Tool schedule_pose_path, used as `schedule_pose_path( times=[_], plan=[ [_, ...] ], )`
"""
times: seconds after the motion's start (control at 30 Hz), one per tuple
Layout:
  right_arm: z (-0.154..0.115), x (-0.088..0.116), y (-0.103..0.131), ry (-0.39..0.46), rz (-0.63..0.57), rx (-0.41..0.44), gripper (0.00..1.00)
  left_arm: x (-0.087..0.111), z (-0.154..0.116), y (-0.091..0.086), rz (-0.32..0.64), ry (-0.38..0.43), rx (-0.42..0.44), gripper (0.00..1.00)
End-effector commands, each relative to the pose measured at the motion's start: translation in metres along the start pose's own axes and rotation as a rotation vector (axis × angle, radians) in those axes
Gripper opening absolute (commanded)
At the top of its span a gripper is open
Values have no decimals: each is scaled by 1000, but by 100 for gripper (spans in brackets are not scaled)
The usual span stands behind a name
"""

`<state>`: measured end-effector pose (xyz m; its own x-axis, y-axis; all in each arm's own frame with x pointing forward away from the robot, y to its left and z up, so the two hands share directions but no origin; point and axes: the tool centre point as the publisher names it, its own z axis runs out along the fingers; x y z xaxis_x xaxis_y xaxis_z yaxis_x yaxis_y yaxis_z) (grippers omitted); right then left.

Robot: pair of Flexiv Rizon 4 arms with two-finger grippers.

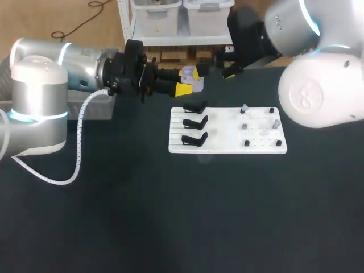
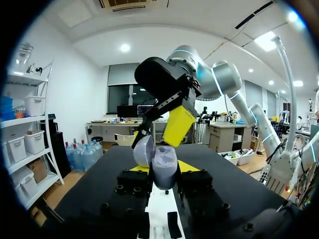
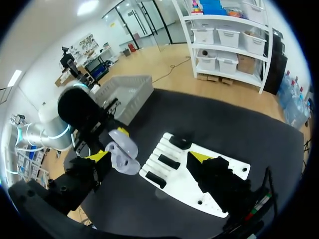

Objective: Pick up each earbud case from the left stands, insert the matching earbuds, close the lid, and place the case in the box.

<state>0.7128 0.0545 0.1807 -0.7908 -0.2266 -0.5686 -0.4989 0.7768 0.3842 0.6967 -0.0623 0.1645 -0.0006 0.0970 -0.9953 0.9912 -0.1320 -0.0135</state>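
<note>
Three black stands (image 1: 195, 121), one open lilac case (image 1: 193, 83).

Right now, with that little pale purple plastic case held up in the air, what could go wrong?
1. The pale purple earbud case hangs above the black table, pinched only by the left gripper; a slip would probably drop it.
2. Its rounded lid stands open with the right gripper close beside it; a small misjudged move might knock the lid or twist the case.
</note>
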Motion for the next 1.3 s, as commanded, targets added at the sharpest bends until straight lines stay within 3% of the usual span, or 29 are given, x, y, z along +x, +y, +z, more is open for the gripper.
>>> schedule_pose_path(
  times=[0.03, 0.23, 0.27, 0.5, 0.87, 1.07, 1.3],
  plan=[
    [-17, 2, 3, -46, -2, 36, 100, 1, 0, 0, 2, -1, -2, 0],
    [-48, 3, -5, -92, -116, 130, 100, 1, 0, 0, 2, -1, -2, 0],
    [-53, 5, -9, -92, -112, 199, 100, 1, 0, 0, 2, -1, -2, 0],
    [-77, 31, -43, -50, -91, 381, 100, 1, 0, 0, 2, -1, -2, 0],
    [-74, 98, -95, 167, -39, 617, 100, 1, 0, 0, 2, -1, -2, 0],
    [-66, 129, -128, 317, -26, 659, 100, 1, 0, 0, 2, -1, -2, 0],
    [-60, 138, -144, 423, -80, 588, 100, 1, 0, 0, 2, -1, -2, 0]
  ],
)
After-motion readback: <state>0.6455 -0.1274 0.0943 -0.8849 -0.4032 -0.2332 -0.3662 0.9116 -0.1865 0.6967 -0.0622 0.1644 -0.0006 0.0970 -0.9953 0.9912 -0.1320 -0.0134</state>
